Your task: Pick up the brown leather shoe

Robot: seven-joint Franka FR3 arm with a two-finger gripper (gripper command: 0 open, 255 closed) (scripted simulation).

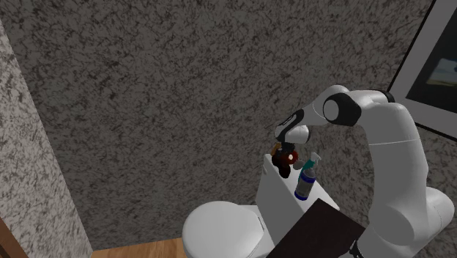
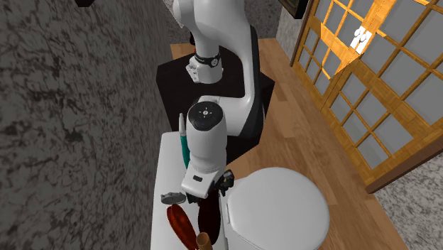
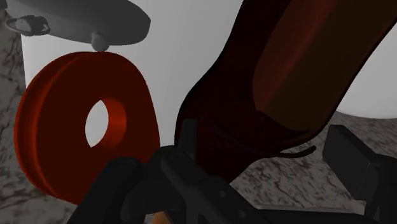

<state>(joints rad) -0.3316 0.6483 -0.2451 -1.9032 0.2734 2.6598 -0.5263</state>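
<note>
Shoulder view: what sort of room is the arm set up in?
Most likely a bathroom: a white toilet with its lid down, its tank behind it with a spray bottle standing on top, and speckled stone-look walls.

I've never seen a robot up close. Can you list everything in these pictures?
shoe: one, dark brown, over the toilet tank, at the gripper
ring: one, red, beside the shoe
wheeled object: one, grey, next to the ring
spray bottle: one, blue-green, on the tank
toilet: one, white, lid down
door: one, wooden lattice, second exterior view's right
stand: one, dark, beside the toilet
arm: one, white
gripper: one, black, at the shoe
</note>
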